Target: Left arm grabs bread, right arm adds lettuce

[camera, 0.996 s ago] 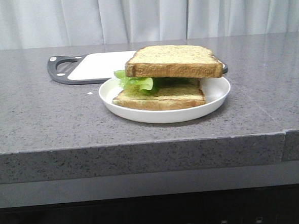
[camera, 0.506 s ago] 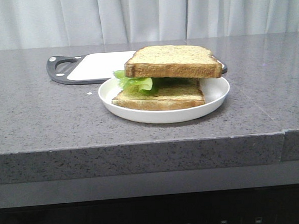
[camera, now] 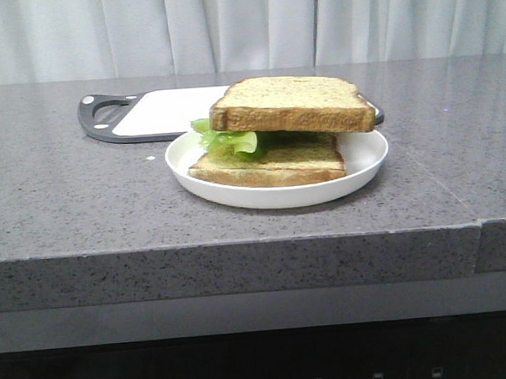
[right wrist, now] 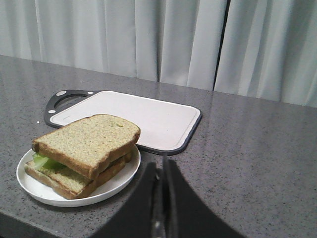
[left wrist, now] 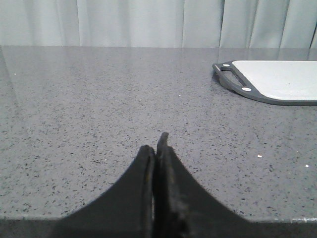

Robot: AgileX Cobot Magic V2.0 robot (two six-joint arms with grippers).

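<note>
1. Since the earlier front frames, almost nothing is seen to have moved: the white plate [camera: 365, 167] and its stack are shifted only a hair to the left, and no arm is visible in the front view in any of them.
2. On the plate, the bread [camera: 292, 104] is seen lying as the upper slice, tilted slightly and overhanging the lower slice [camera: 269, 163] toward the right.
3. Between the two slices the lettuce [camera: 226, 139] is sandwiched, with its crinkled green edge showing at the left side of the stack.
4. Behind the plate, a white cutting board [camera: 167, 111] with a dark rim and a handle is laid flat on the grey speckled counter [camera: 65, 201]; whether the plate touches it cannot be told.
5. The left gripper [left wrist: 156, 144] is shown with its two dark fingers pressed together, only a thin seam being left between them. Nothing is held, and only bare counter is seen past the tips, with the cutting board [left wrist: 277, 79] well apart from them.
6. The right gripper [right wrist: 162, 166] is likewise closed, its fingers drawn together with a narrow slit between them and nothing pinched.
7. From the right wrist view, the plate [right wrist: 119, 181], the bread [right wrist: 89, 141] and a strip of lettuce [right wrist: 45, 162] are seen near the fingertips but clear of them, and the cutting board [right wrist: 148, 119] lies just beyond.
</note>
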